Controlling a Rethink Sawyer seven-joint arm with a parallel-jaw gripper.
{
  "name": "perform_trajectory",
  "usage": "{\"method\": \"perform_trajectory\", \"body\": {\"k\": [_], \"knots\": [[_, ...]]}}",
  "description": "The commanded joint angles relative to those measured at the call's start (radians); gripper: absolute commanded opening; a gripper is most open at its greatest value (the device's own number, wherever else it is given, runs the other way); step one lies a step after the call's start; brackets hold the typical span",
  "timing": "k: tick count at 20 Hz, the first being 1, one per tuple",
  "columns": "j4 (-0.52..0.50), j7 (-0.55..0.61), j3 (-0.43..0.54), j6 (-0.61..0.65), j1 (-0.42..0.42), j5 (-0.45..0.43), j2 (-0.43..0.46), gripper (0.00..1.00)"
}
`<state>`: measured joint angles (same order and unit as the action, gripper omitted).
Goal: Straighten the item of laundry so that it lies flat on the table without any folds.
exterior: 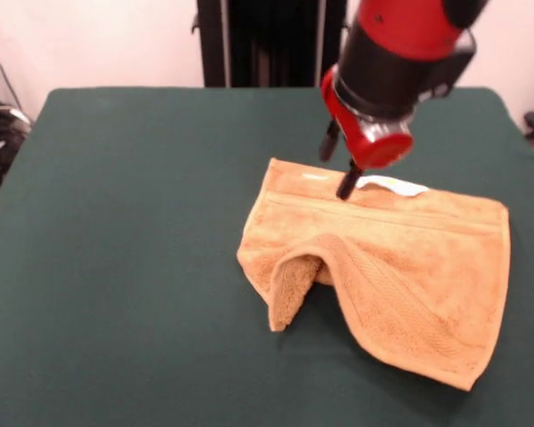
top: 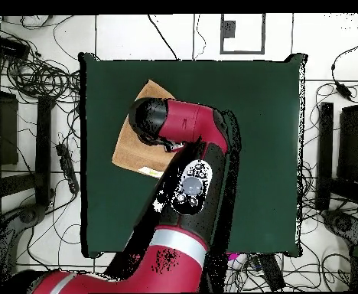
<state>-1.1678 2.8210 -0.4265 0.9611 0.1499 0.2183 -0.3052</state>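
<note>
The orange-tan towel (exterior: pixel 400 267) lies on the right part of the green table (exterior: pixel 116 231). It is not flat: its near left part is folded over into a raised hump with the underside showing. A woven stripe band runs along its far edge, by the white tag (exterior: pixel 393 185). My gripper (exterior: pixel 338 165) hangs over the towel's far edge, left of the tag, fingers apart, with one fingertip (exterior: pixel 346 187) touching or just above the cloth. It holds nothing. In the overhead view the arm covers the gripper and much of the towel (top: pixel 130 145).
The table's left half (top: pixel 266 138) carries nothing. The towel's right corner lies near the table's right edge in the front view. The robot's black pedestal (exterior: pixel 267 40) stands behind the far edge. Cables and black stands (top: pixel 29 130) surround the table on the floor.
</note>
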Motion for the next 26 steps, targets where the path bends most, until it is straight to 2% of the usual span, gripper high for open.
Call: {"method": "perform_trajectory", "body": {"k": [1,8,15,26], "knots": [[-0.202,-0.094,0.132,-0.025,0.009,-0.05,-0.063,1.0],[-0.235,-0.05,0.173,-0.136,0.01,-0.034,-0.031,1.0],[-0.273,0.035,0.16,-0.242,0.021,-0.027,0.011,1.0],[-0.317,0.056,0.152,-0.328,0.024,-0.025,0.028,1.0]]}}
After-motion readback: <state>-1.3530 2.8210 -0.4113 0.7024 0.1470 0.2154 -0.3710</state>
